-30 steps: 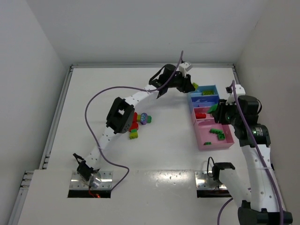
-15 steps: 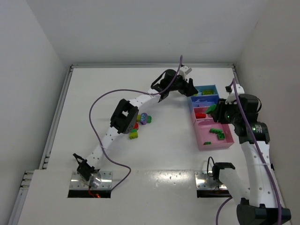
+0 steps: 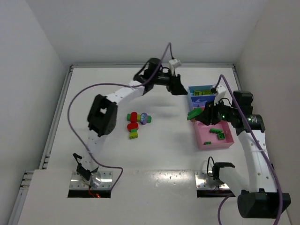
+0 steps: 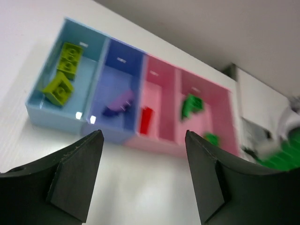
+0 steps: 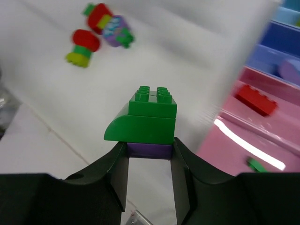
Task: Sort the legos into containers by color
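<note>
My right gripper [image 5: 150, 149] is shut on the purple bottom brick of a small stack, with a green lego [image 5: 146, 117] on top. In the top view it [image 3: 194, 114] hangs just left of the pink containers [image 3: 202, 140]. My left gripper [image 4: 143, 138] stands open and empty above the table, facing the row of containers: a light-blue tray [image 4: 40, 105] with two yellow-green bricks [image 4: 63, 77], a blue one with a purple brick [image 4: 119, 102], and pink ones with a red brick [image 4: 146, 120] and green bricks [image 4: 192, 105].
A loose cluster of red, purple, green and yellow-green legos [image 3: 137, 120] lies mid-table, left of the trays. The left arm's purple cable [image 3: 77, 101] arcs over the table's left half. A wall stands just behind the trays.
The left gripper has opened and drawn back left from the blue trays. The right gripper has moved left, off the pink tray, still holding the green-and-purple stack.
</note>
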Robot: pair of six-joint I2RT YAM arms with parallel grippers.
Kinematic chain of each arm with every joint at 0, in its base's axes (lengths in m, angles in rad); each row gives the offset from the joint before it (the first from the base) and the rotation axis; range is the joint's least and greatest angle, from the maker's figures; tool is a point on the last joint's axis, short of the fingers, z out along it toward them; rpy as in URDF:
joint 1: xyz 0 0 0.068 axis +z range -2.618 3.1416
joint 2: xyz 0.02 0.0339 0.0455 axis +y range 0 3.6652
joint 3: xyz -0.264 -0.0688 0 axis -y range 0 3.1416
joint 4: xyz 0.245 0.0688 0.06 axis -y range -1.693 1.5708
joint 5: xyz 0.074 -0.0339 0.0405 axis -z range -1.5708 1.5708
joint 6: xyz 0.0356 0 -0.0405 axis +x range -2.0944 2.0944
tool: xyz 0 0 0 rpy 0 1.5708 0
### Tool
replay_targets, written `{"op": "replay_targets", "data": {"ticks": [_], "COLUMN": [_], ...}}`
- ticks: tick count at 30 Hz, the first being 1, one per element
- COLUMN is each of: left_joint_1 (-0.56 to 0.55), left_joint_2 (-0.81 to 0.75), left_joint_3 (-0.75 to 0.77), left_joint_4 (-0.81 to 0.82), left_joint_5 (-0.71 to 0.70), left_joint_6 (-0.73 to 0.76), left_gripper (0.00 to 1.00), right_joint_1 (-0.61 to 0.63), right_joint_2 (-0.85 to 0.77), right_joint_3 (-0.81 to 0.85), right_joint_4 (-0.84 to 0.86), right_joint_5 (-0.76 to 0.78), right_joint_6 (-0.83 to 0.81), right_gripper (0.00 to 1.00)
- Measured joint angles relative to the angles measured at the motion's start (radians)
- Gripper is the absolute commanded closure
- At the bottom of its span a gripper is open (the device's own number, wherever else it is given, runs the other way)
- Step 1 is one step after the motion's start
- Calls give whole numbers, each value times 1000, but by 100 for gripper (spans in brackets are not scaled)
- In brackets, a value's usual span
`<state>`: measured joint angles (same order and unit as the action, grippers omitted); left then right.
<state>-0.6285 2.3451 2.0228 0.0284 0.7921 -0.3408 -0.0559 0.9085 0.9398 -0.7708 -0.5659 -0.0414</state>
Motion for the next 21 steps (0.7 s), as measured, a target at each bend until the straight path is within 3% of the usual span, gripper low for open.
{"op": "replay_targets", "data": {"ticks": [5, 8, 10, 15, 21], "left_joint_1": [210, 355, 387, 277, 155], "left_joint_2": [-473, -648, -745, -847, -878], "left_joint_3": [-396, -541, -653, -799, -813], "left_joint_4": [-6, -41, -68, -149, -319], "left_joint_5": [291, 422, 481, 511, 429], "left_joint_6": [97, 147, 171, 216, 359], "left_gripper": [23, 23, 23, 23, 23], "right_joint_1": [8, 34, 65, 149, 221], "right_joint_2": [92, 155, 194, 241, 245], "right_joint_3": [0, 0, 0, 13, 57], "right_joint_4": [2, 8, 16, 37, 45], "right_joint_5": [-329, -468, -537, -631, -678], "right_joint_6": [-117, -177, -202, -229, -240], "right_gripper": [100, 100, 100, 100, 100]}}
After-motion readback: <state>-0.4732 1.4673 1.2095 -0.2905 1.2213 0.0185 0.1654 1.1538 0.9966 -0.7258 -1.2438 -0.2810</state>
